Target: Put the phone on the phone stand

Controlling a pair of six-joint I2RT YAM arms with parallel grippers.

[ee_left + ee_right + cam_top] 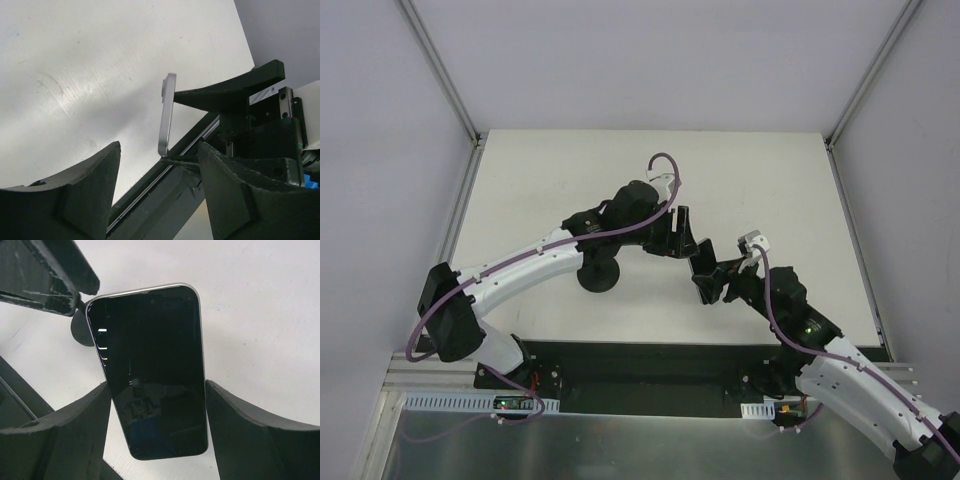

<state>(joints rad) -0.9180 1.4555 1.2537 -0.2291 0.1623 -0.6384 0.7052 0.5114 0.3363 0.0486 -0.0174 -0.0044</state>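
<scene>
White tabletop (pixel 770 180) | I read right gripper (pixel 155 390) pinching the phone (pixel 150 370) by its long edges — axis pointing away from wrist | left gripper (pixel 159 150) spread, empty | phone stand (pixel 600 275) sits to phone's left, nearer left arm (pixel 520 265).

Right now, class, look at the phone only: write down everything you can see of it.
The phone is a thin, flat slab with rounded corners, a glossy black screen that is dark and catches reflections, and a pale silvery rim. It is held off the table, with its lower end between the fingers of the right gripper, which press its long edges. The left wrist view shows it edge-on and very slim.
</scene>
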